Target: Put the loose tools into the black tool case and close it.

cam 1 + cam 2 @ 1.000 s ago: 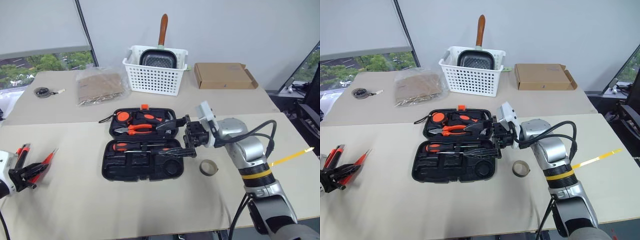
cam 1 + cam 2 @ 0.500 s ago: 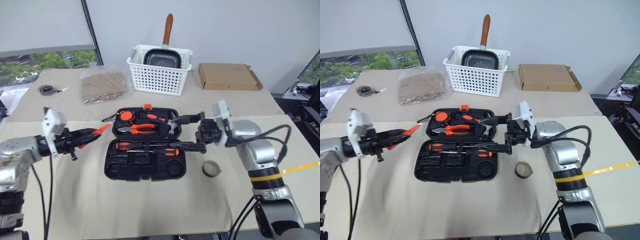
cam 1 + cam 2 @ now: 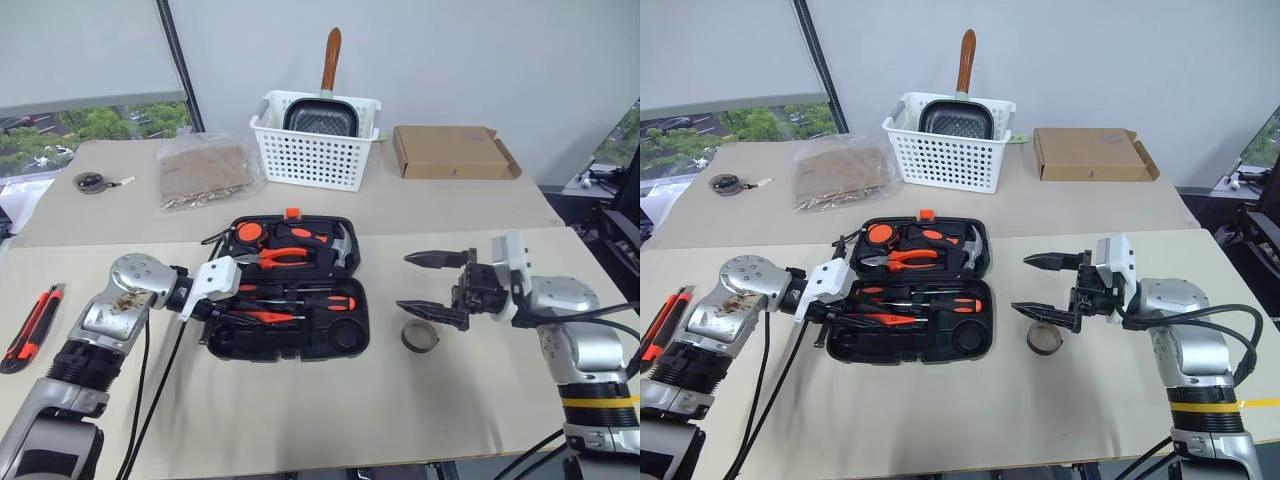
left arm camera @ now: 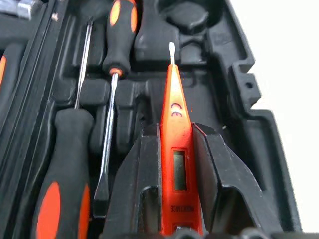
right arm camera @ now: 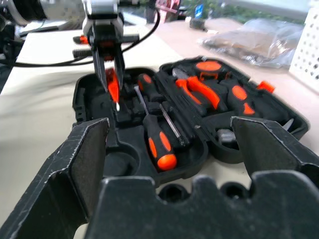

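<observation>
The black tool case (image 3: 345,330) lies open in the middle of the table. My left gripper (image 3: 237,309) hangs over the left end of its near half, shut on the thin red tester screwdriver (image 4: 175,149), whose tip points into the moulded slots. Two orange-black screwdrivers (image 4: 118,31) lie in slots beside it. To the right of the case my right gripper (image 3: 405,282) stands wide open and empty, just above the small grey tape roll (image 3: 420,336) on the table. The orange-black utility knife (image 3: 30,328) lies at the table's left edge.
Orange-handled pliers and a hammer (image 3: 285,258) sit in the case's far half. On the table behind stand a white lattice basket (image 3: 318,150) with a pan, a cardboard box (image 3: 452,152), a clear bag (image 3: 203,172) and a dark disc with a cord (image 3: 90,182).
My left gripper has swung right from the table's left side to over the case, carrying the red tester and tilting down. My right gripper has drawn back to the right, off the case.
</observation>
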